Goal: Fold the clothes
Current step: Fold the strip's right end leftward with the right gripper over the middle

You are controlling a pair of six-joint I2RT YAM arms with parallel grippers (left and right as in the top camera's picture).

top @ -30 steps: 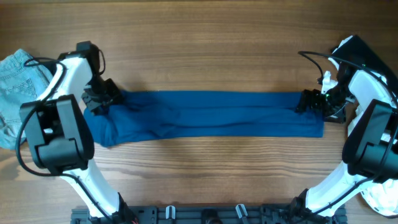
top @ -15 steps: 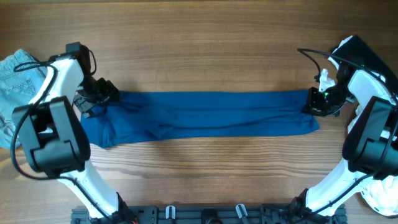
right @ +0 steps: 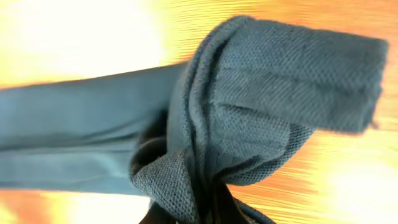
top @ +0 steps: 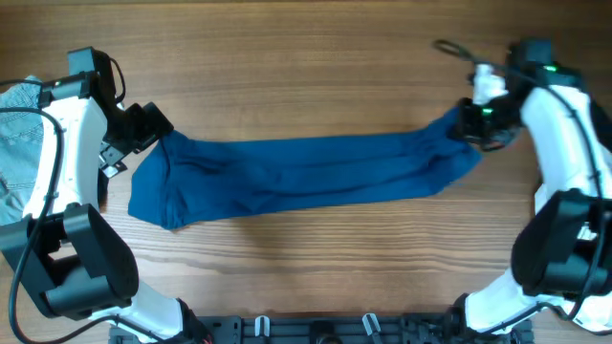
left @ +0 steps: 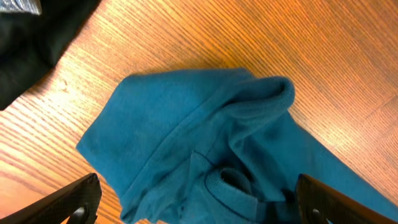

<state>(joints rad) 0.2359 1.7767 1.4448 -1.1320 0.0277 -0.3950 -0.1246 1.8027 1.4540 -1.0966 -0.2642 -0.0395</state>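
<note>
Wooden table point(top: 306, 57) filled the overhead view. A deep-blue shirt point(top: 306, 172) stretched across it in a long folded band. The right gripper point(top: 470, 122) was clamped on the shirt's bunched right end, which angled toward the far edge. The left gripper point(top: 148, 134) hung at the shirt's left end, its 2 fingers point(left: 68, 202) spread wide, holding nothing. Light-blue denim point(top: 19, 105) lay at the far left.

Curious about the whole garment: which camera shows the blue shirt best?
Overhead: the blue shirt lies stretched out full length. The left wrist view shows only one bunched end; the right wrist view, only a blurry close fold.
</note>
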